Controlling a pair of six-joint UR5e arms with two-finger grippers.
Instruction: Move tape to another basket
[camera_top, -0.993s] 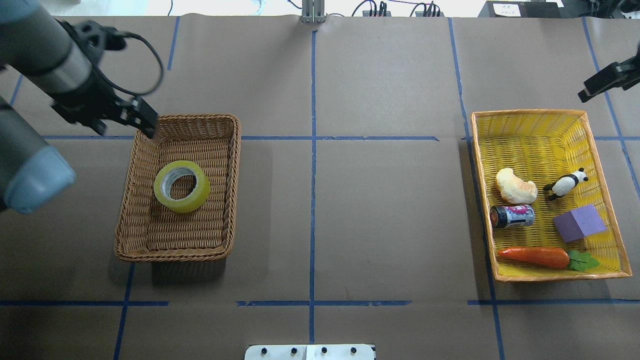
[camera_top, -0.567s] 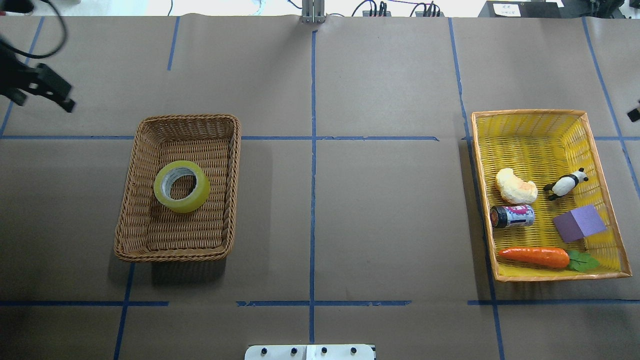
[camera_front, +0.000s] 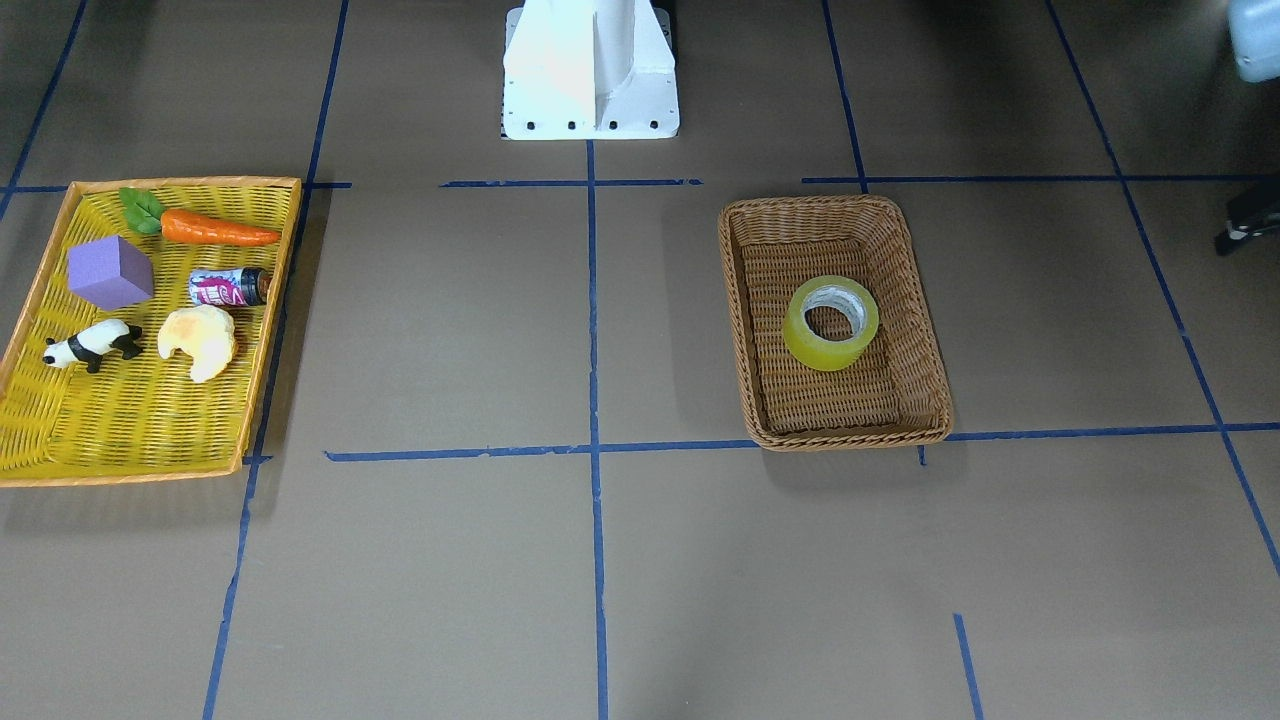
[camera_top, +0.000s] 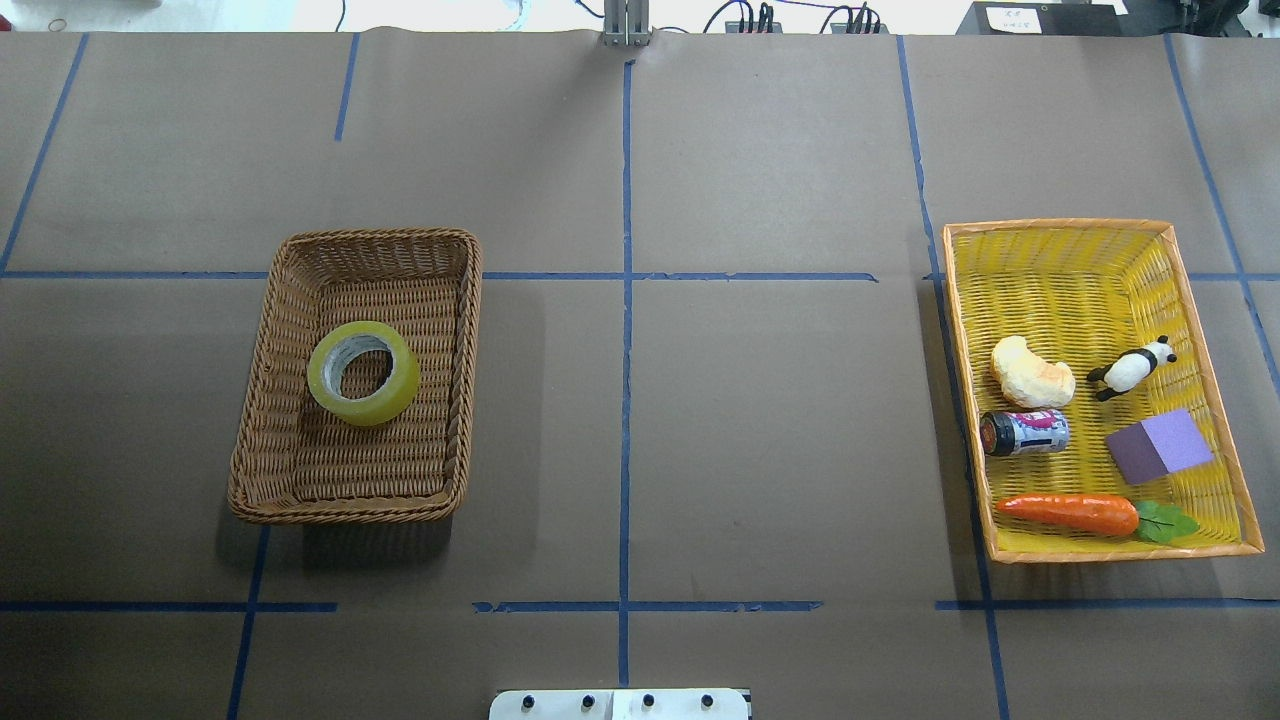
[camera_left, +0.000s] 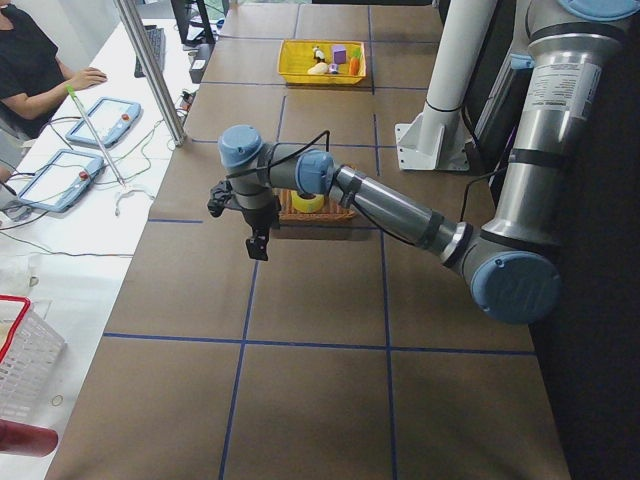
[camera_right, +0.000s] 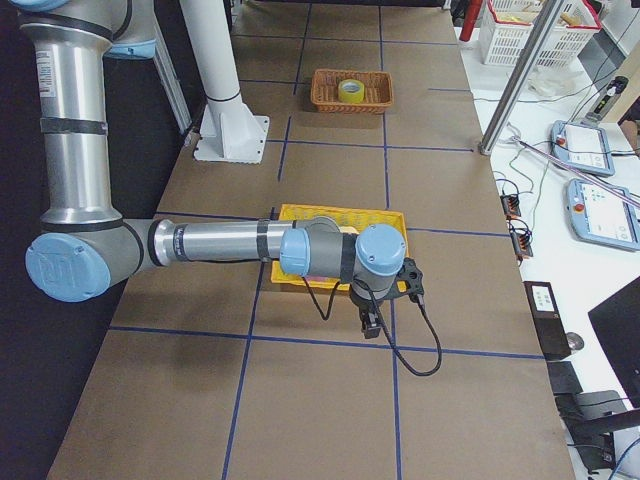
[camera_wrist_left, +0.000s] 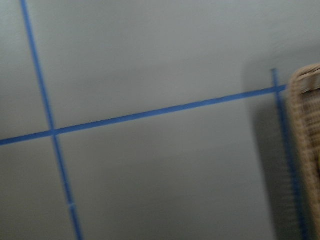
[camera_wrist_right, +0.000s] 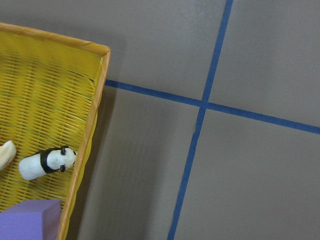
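The yellow-green tape (camera_top: 363, 372) lies flat in the brown wicker basket (camera_top: 372, 237) on the table's left half, and shows in the front-facing view (camera_front: 830, 322) too. Neither gripper is in the overhead view. My left gripper (camera_left: 258, 243) hangs above the table outside the basket's left side, apart from it. It is open. My right gripper (camera_right: 368, 322) hangs just beyond the outer long side of the yellow tray (camera_top: 1060, 226). I cannot tell its state. No fingers show in the wrist views.
The yellow tray holds a carrot (camera_top: 1068, 511), a purple block (camera_top: 1160, 447), a can (camera_top: 1025, 432), a toy panda (camera_top: 1130, 368) and a bread piece (camera_top: 1030, 372). Blue tape lines cross the brown table. The robot's white base (camera_front: 590, 70) stands at the near middle.
My left arm has pulled away from the basket's far left corner and out of the overhead view to the left. My right gripper has left that view on the right. The tape has not moved.
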